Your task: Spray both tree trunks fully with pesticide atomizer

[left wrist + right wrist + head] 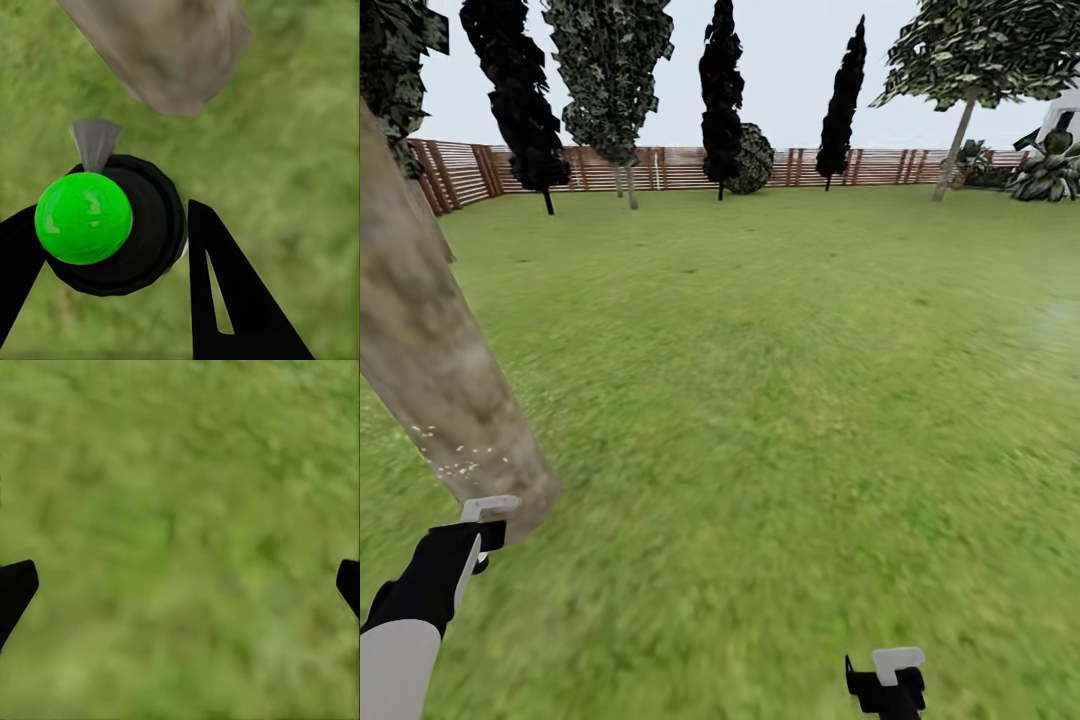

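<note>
A thick, mottled grey-brown tree trunk (pixel 430 380) leans across the left of the head view, its base in the grass lawn (pixel 780 400). Pale specks (pixel 450 455) dot its lower part. My left gripper (pixel 485 530) hangs just in front of the trunk's base, shut on the pesticide atomizer (pixel 82 217), a black round body with a bright green top and a grey nozzle (pixel 95 142) pointing towards the trunk (pixel 165 52). My right gripper (pixel 887 680) stands open and empty low over grass (pixel 180 510). Another bare-trunked tree (pixel 957 140) rises far back right.
A brown slat fence (pixel 670 168) rings the lawn at the back. Dark slim cypress-like trees (pixel 720 90) stand before it, with a leafy bush (pixel 752 158) and fan-leaved plants (pixel 1050 170) at the far right. Open grass stretches ahead and to the right.
</note>
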